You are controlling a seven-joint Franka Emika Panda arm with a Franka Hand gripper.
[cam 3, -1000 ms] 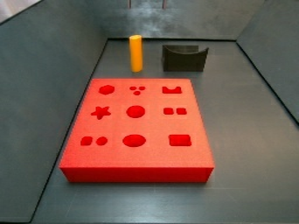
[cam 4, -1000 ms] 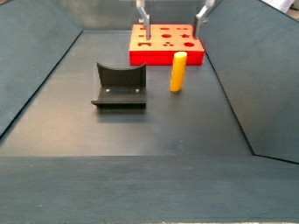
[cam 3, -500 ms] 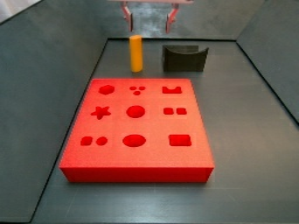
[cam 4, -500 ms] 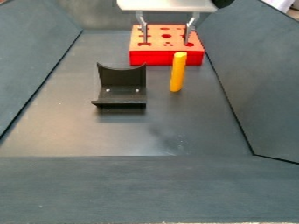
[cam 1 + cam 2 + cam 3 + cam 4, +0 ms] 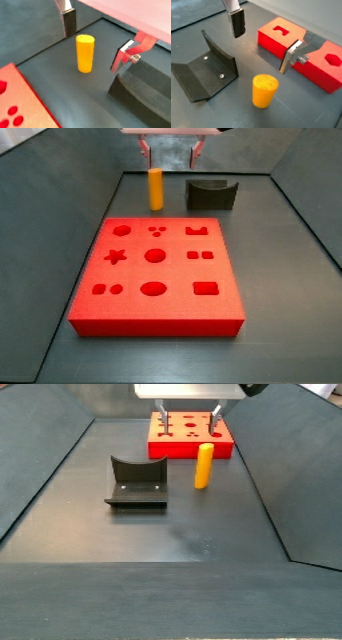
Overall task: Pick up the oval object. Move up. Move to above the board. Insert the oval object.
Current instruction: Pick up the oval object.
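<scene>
We have picked up nothing yet: our hand hangs wide open and empty above the peg, which stands upright on the surface below and between the fingers. The grasp, lift, carry to the red board and insertion all remain, we judge.

The dark grey floor carries 3 things. The board, a thick red block with shaped cutouts in its top face, lies flat on it. The oval object, an orange-yellow peg, stands upright on the floor just beyond one short end of the board, apart from it. The fixture, a dark bracket on a base plate, sits beside the peg, not touching. The gripper hangs above the floor, over the peg, jaws spread.
</scene>
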